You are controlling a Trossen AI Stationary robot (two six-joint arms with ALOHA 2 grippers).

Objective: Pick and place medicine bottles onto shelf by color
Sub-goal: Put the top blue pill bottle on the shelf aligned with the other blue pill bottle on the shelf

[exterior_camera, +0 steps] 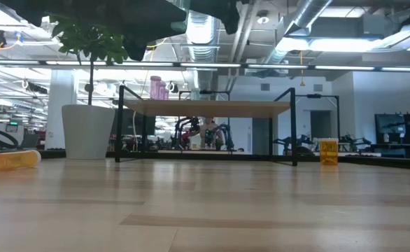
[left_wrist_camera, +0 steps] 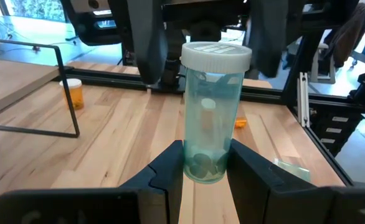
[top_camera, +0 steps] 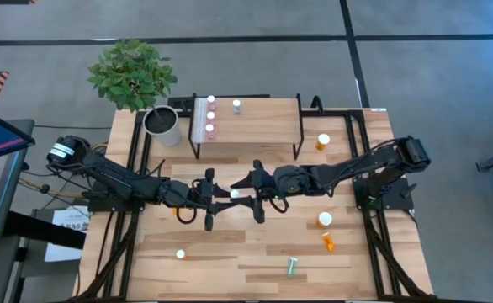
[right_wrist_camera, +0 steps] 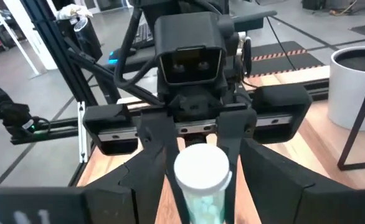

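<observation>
A teal-green medicine bottle (left_wrist_camera: pixel 210 112) with a white cap (right_wrist_camera: pixel 201 168) stands upright in the air over the table's middle, with my left gripper (left_wrist_camera: pixel 206 163) shut on it. My right gripper (right_wrist_camera: pixel 201 193) faces it from the table's right, open. Its two fingers (left_wrist_camera: pixel 148 43) stand on either side of the capped top without closing on it. The shelf (top_camera: pixel 246 124) stands at the far middle on black legs. It carries a row of pink bottles (top_camera: pixel 210 118) at its left end and one more (top_camera: pixel 237 106) at its far edge. My left gripper pinches the bottle's lower body just above its base (left_wrist_camera: pixel 201 167) between its two fingers. The fingers come nearly level from the table's left. The bottle stands upright, cap up, lifted clear of the table, with most of its body above the fingers.
A grey-white plant pot (top_camera: pixel 162 124) stands beside the shelf's left end. Orange bottles stand or lie at the right (top_camera: pixel 323 141), (top_camera: pixel 324 220), (top_camera: pixel 328 241). A teal bottle (top_camera: pixel 291 267) lies near the front edge, and a white-capped bottle (top_camera: pixel 180 252) stands at front left.
</observation>
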